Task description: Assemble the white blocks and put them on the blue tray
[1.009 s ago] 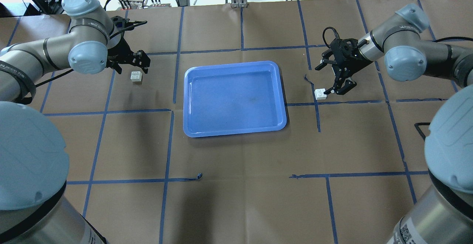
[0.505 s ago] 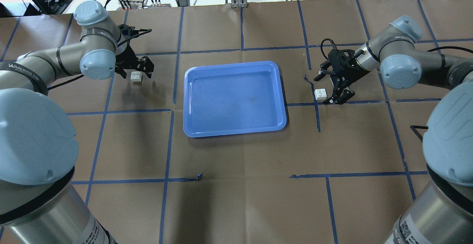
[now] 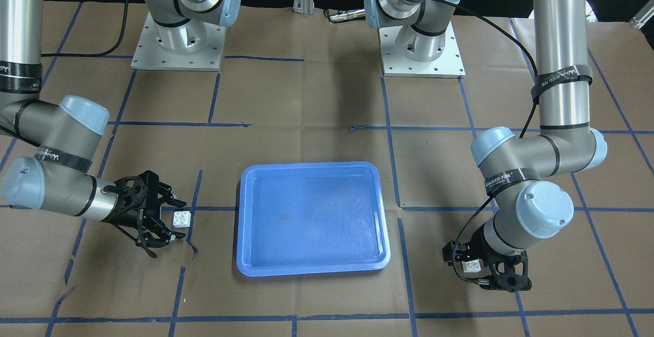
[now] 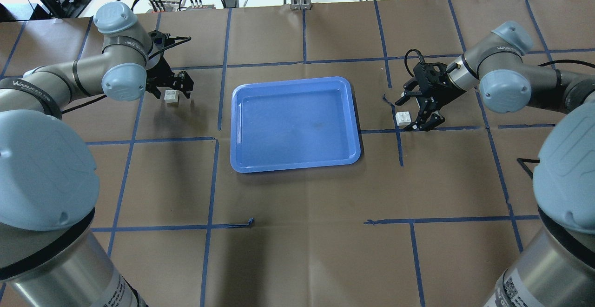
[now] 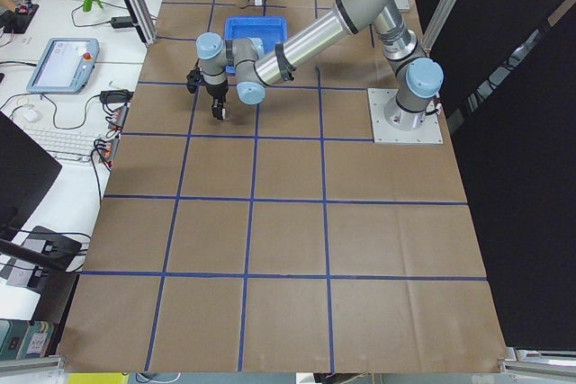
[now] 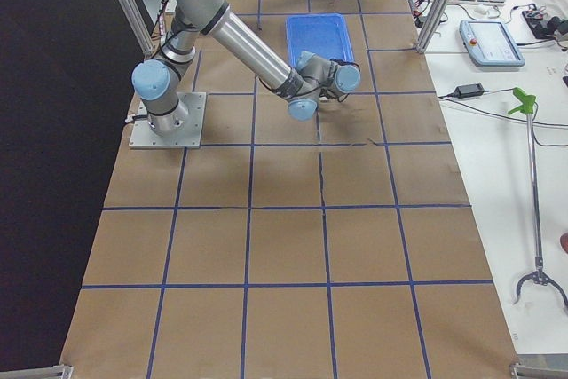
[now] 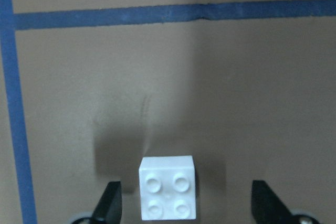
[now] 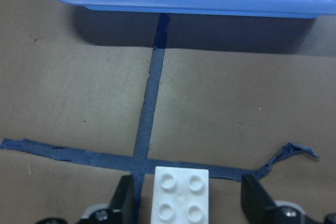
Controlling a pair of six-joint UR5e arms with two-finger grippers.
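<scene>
Spanning the whole scene, the brown worktop (image 4: 297, 251) is marked into squares with blue tape, and the blue tray (image 4: 295, 125) sits at its middle with nothing in it, within reach of both arms as the common drop-off. Each arm reaches down to its own side of the tray, well apart from the other, because the two pieces to be joined lie on opposite sides. The left gripper (image 4: 172, 89) is released and lowered over the left-side white block (image 7: 168, 187), jaws spread to either side of it; in the wrist view the block sits closer to one fingertip than the other, so it will probably slide a little as the jaws close. The right gripper (image 4: 411, 114) is likewise released, straddling the right-side white block (image 8: 181, 195), which rests studs-up on a crossing of tape lines just beside the tray's edge. Both blocks lie flat on the paper, ungrasped. Judging by this, the step in hand is a paired pickup, with joining and placing not yet begun.
</scene>
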